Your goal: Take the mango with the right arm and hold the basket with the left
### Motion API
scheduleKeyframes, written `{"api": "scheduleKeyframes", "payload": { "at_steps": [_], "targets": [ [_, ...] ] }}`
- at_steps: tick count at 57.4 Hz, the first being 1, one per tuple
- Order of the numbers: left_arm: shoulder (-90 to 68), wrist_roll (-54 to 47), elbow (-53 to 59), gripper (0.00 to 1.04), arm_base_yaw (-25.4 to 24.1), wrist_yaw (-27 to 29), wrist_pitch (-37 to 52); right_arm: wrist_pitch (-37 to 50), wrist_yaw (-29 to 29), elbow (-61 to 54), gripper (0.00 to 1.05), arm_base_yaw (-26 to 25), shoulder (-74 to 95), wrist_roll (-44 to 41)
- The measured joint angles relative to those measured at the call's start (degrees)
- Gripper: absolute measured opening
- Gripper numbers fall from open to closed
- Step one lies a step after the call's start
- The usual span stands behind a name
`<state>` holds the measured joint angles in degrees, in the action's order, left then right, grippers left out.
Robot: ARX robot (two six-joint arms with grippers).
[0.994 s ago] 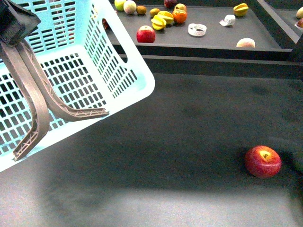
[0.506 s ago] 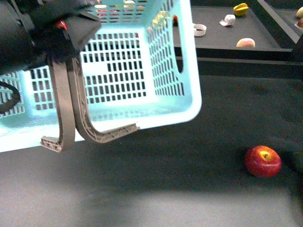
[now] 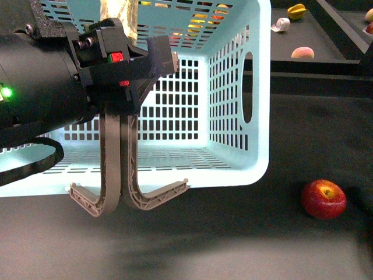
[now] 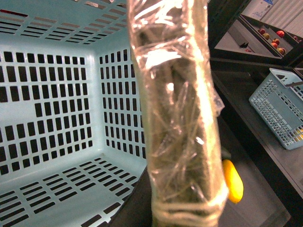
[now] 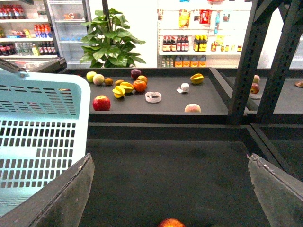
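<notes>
The turquoise basket (image 3: 239,93) hangs tilted in the air at left and centre, its open side toward the camera. My left gripper (image 3: 123,96) holds it with its two grey-brown fingers (image 3: 113,169), which hang down together. The black left arm (image 3: 35,99) shows a green light. In the left wrist view the mango (image 4: 233,187), yellow-orange, lies on the dark table beside the basket (image 4: 57,94), partly hidden by a plastic-wrapped bar (image 4: 177,118). The front view does not show the mango. My right gripper (image 5: 170,189) is open and empty over the dark table.
A red apple (image 3: 323,199) lies on the table at front right, also at the lower edge of the right wrist view as the apple (image 5: 171,222). A back shelf (image 5: 165,106) holds several fruits. A second basket (image 4: 279,113) stands aside. Metal posts (image 5: 246,61) rise at right.
The basket has swung right and toward the middle, turning its open side to the camera. The left arm has come into the front view. The apple has not moved.
</notes>
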<state>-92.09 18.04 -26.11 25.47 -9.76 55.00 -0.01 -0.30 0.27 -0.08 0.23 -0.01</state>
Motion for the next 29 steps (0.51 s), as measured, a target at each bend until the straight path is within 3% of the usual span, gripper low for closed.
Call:
{"api": "scheduleKeyframes", "payload": {
  "at_steps": [29],
  "targets": [
    [2.7,-1.3,0.9,0.08,2.8,0.9,-2.3,0.0,0.0,0.0,0.97,0.0,0.0,0.0]
  ]
}}
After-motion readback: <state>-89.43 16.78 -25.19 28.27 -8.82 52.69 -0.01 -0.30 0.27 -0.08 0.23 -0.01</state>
